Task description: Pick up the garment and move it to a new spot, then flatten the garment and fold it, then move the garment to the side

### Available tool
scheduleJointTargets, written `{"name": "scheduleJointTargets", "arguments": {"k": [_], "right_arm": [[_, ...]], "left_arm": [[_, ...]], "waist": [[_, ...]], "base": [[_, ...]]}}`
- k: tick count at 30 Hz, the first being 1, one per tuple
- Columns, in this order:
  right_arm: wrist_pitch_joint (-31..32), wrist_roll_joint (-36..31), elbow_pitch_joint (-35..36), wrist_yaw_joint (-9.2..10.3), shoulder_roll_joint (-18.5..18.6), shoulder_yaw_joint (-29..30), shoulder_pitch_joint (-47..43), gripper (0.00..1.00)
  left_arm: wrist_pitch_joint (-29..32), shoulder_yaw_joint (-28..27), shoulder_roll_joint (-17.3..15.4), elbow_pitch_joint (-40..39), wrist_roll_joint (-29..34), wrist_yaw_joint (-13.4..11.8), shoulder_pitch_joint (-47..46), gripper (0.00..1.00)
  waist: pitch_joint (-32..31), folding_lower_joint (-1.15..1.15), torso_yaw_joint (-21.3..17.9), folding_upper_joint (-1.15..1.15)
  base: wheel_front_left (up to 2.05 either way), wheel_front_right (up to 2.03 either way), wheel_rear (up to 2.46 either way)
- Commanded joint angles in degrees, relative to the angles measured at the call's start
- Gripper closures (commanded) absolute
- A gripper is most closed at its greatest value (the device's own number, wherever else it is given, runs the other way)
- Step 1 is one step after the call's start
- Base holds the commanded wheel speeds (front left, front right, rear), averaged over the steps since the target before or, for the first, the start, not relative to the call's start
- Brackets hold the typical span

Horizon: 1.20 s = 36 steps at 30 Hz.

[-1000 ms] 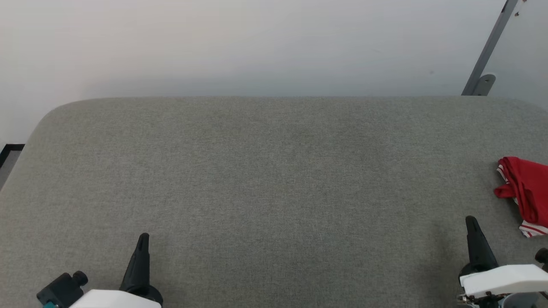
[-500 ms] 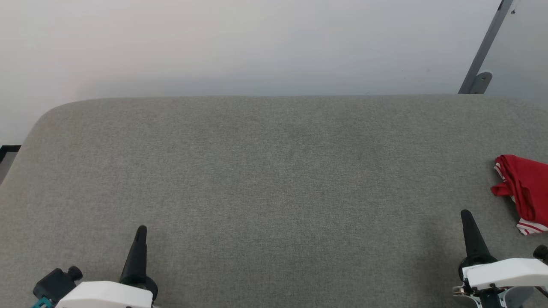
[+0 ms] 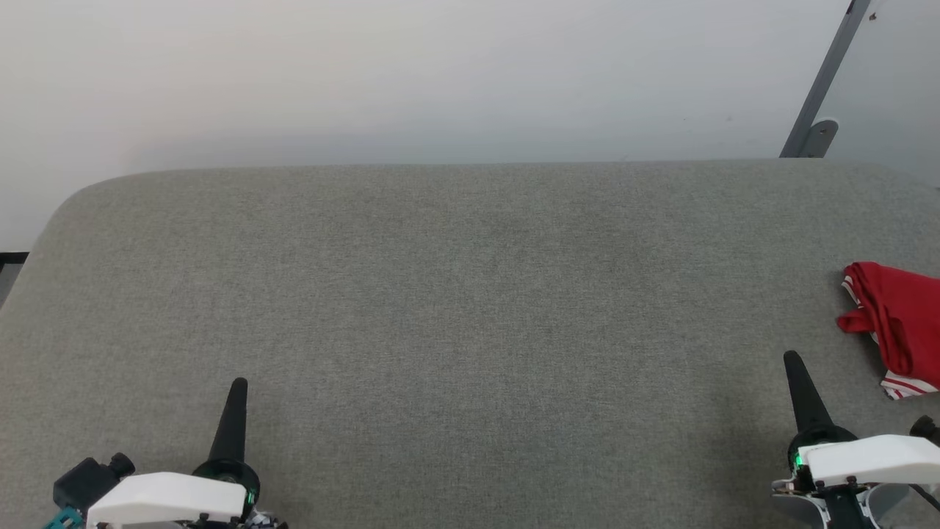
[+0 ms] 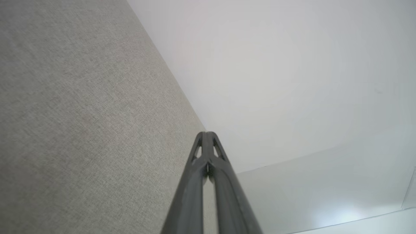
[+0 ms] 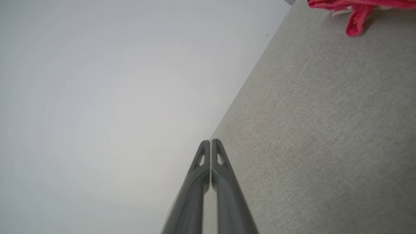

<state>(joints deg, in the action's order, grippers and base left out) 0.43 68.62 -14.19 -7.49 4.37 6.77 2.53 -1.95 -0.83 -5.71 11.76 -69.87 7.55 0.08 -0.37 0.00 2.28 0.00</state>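
Note:
The garment (image 3: 897,323) lies loosely folded at the right edge of the grey fabric table (image 3: 455,294); it is red with red-and-white striped trim, and part of it runs out of the head view. In the right wrist view the garment (image 5: 352,8) sits at the top right corner. My right gripper (image 3: 793,361) hovers over the table to the left of the garment and a little nearer me, apart from it, fingers pressed together and holding nothing. My left gripper (image 3: 238,386) stands at the lower left, shut and empty as well. Both wrist views show the shut tips: the left gripper (image 4: 206,133) and the right gripper (image 5: 210,141).
A pale wall (image 3: 440,73) rises behind the table's far edge. A grey metal bar with a bracket (image 3: 819,110) leans at the back right. The table's far left corner is rounded, with a strip of dark floor (image 3: 9,268) beside it.
The whole head picture has shifted a little, so the camera moved. Both grippers reach slightly higher in the view than before. The garment lies as it did on the table.

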Motion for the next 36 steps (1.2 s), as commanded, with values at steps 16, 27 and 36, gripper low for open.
{"name": "scheduleJointTargets", "arguments": {"k": [16,27,36], "right_arm": [[2.3,8.4,0.5,-0.01,-0.5,-0.1,2.1,1.0],[3.5,13.1,0.4,0.0,-0.8,-0.1,2.7,1.0],[4.4,16.7,0.4,0.0,-1.1,-0.2,3.2,1.0]], "left_arm": [[2.5,-1.6,0.4,0.5,-8.4,-0.1,-3.1,1.0],[4.0,-2.3,0.8,1.1,-13.2,-0.1,-4.2,1.0],[5.1,-3.0,1.1,1.4,-16.8,-0.1,-5.0,1.0]], "waist": [[0.2,0.0,-0.6,0.0],[0.3,0.0,-1.1,0.0],[0.3,0.0,-1.4,0.0]], "base": [[0.0,0.0,0.0],[0.0,0.0,0.0],[0.0,0.0,0.0]]}}
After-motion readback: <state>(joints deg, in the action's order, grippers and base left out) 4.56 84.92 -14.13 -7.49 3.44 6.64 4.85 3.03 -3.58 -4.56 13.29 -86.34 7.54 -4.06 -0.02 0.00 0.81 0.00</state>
